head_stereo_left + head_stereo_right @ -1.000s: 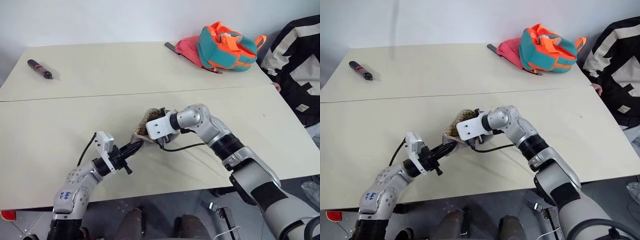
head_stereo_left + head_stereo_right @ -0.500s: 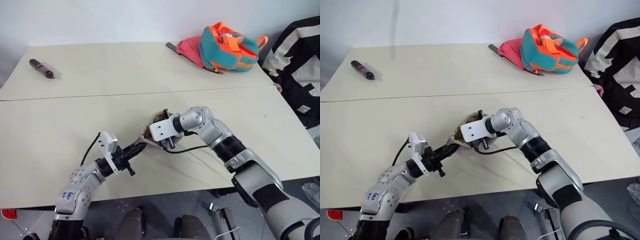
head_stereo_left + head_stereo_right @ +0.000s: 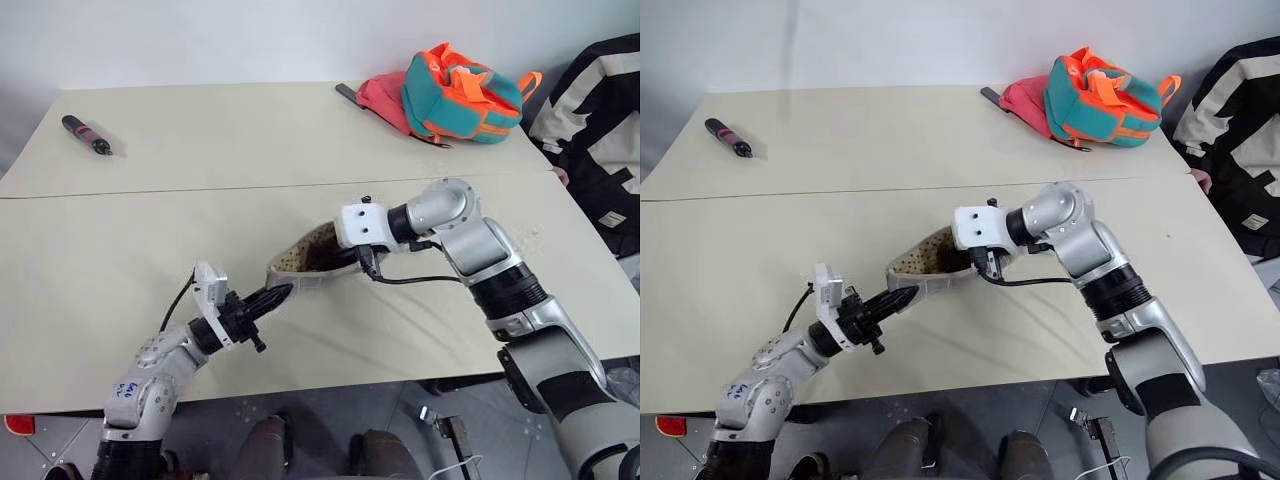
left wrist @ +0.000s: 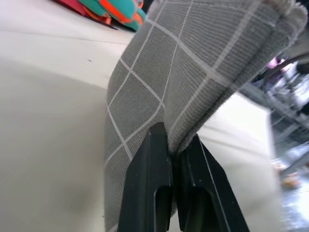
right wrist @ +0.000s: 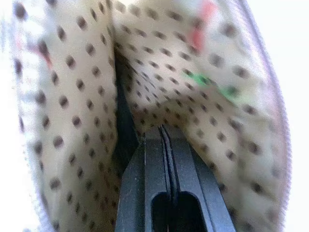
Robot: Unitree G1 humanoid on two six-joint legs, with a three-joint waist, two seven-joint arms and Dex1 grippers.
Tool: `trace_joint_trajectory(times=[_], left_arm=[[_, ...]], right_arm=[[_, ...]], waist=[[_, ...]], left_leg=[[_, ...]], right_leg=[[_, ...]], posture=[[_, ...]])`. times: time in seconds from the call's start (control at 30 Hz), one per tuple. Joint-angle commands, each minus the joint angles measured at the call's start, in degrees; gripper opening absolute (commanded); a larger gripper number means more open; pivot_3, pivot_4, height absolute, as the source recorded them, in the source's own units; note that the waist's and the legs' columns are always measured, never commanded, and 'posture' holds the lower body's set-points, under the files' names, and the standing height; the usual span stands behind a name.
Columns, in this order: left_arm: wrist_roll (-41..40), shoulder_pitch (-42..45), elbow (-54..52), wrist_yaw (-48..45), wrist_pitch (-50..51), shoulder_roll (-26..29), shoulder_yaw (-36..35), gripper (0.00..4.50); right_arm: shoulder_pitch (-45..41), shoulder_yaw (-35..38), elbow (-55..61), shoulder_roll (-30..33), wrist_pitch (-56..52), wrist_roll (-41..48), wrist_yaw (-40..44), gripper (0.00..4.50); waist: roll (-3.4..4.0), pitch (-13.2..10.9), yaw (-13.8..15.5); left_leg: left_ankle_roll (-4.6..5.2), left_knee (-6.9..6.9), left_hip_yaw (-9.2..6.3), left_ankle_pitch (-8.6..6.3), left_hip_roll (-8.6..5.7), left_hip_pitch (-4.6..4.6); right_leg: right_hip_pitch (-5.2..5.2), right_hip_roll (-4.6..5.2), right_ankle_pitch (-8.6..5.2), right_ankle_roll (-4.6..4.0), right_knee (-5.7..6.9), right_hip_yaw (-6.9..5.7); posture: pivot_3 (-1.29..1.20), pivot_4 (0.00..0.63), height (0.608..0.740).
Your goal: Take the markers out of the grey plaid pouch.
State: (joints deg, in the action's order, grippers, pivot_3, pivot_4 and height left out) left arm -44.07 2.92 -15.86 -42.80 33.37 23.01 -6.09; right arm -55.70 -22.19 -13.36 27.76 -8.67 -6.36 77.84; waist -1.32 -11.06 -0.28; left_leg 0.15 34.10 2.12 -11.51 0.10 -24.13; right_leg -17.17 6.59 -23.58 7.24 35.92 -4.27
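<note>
Item: grey plaid pouch (image 3: pixel 305 268), held off the worktop (image 3: pixel 120 260) between the two arms, mouth toward the right end effector.

Left end effector (image 4: pixel 175 147): fingers together, clamped on a fold of the pouch's closed end (grid fabric pinched between the tips in the left wrist view).

Right end effector (image 5: pixel 163 133): fingers together, tips inside the open mouth against the tan speckled lining. Whether anything is caught between them cannot be told; a dark slim shape (image 5: pixel 124 130) lies just beside the tips, possibly a marker, and red and green smears deeper in may be others.

Step in hand: reaching into the pouch for a marker, with the left arm anchoring the far end. No marker is yet clear of the mouth.

Next move calls for: drawing the right end effector back out along the pouch's length while the left keeps the fabric taut; if nothing comes with it, reopening and closing on the dark shape beside it.

View differences: head views give the whole arrangement, plus a thick black-and-red pen (image 3: pixel 85 135) and a teal-and-orange backpack (image 3: pixel 460 92), both well apart from either end effector; the right wrist view gives the interior; the left wrist view gives the outer weave and the pinch
</note>
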Motion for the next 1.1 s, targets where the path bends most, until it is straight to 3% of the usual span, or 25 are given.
trace_joint_trajectory(times=[0.03, 0.13, 0.23, 0.43, 0.67, 0.87, 1.07, 1.1], left_arm=[[-7.49, 0.11, -2.37, -2.61, 5.78, 1.44, -1.31, 0.00], [-11.71, 1.42, -1.54, -2.32, 9.09, 1.62, -2.89, 0.00], [-14.11, 2.09, 0.57, -0.88, 10.39, 0.30, -4.71, 0.00], [-6.23, -0.13, 2.61, -2.86, 5.59, 0.84, -2.14, 0.00], [-4.40, -0.77, 3.74, -2.87, 3.78, -0.14, -2.42, 0.00], [-4.51, -1.25, 3.89, -2.73, 4.20, -0.91, -2.23, 0.00], [-4.77, -0.88, 3.30, -2.28, 4.38, -1.35, -1.97, 0.00], [-4.77, -0.80, 3.31, -2.24, 4.34, -1.39, -2.04, 0.00]], right_arm=[[-0.40, -1.06, 5.82, 0.86, -5.13, 2.11, 3.56, 0.03], [-0.75, -2.95, 6.48, 1.33, -5.28, -0.02, 3.39, 0.58], [-0.87, -4.59, 7.23, 2.03, -5.17, -1.79, 3.11, 1.57], [1.04, -8.40, 6.68, 2.02, -3.35, -5.11, 2.33, 1.57], [1.28, -12.27, -0.76, 0.23, 2.82, -10.50, -2.17, 1.57], [0.15, -11.16, -4.71, -4.04, 3.35, -10.10, -5.55, 1.57], [2.18, -13.03, -6.26, -4.61, 4.32, -11.16, -4.80, 1.57], [2.59, -13.32, -6.75, -4.84, 4.53, -11.28, -4.86, 1.40]], waist=[[0.00, 0.00, 0.01], [0.00, 0.00, -0.03], [0.00, 0.00, 0.01], [0.00, 0.00, 0.03], [0.00, 0.00, 0.01], [0.00, 0.00, -0.18], [-0.02, 0.02, -0.26], [-0.03, 0.02, -0.26]], left_leg=[[0.00, -0.01, 0.00, 0.00, 0.00, 0.00], [0.00, -0.01, 0.00, 0.00, 0.03, 0.00], [-0.01, 0.00, 0.00, 0.00, 0.01, 0.00], [0.00, 0.01, 0.02, 0.00, -0.01, 0.00], [-0.01, 0.01, 0.03, 0.00, 0.00, 0.02], [-0.02, 0.01, 0.03, 0.01, 0.03, 0.06], [-0.02, 0.01, 0.02, 0.01, 0.03, 0.10], [-0.02, 0.01, 0.02, 0.01, 0.03, 0.12]], right_leg=[[-0.01, 0.00, 0.00, 0.00, 0.00, 0.01], [-0.01, 0.03, 0.00, 0.00, -0.01, 0.02], [-0.02, 0.00, 0.00, 0.00, 0.00, 0.01], [-0.01, -0.04, 0.00, 0.00, -0.01, 0.00], [0.01, -0.04, 0.00, 0.00, -0.03, 0.01], [0.03, -0.04, 0.00, 0.00, -0.01, 0.02], [0.07, -0.03, 0.00, 0.00, -0.01, 0.02], [0.09, -0.03, 0.00, -0.01, -0.01, 0.02]], posture=[[0.00, 0.150, 0.740], [0.00, 0.150, 0.740], [0.00, 0.150, 0.740], [0.00, 0.150, 0.740], [0.00, 0.150, 0.740], [0.00, 0.150, 0.740], [0.00, 0.150, 0.740], [0.00, 0.150, 0.740]])
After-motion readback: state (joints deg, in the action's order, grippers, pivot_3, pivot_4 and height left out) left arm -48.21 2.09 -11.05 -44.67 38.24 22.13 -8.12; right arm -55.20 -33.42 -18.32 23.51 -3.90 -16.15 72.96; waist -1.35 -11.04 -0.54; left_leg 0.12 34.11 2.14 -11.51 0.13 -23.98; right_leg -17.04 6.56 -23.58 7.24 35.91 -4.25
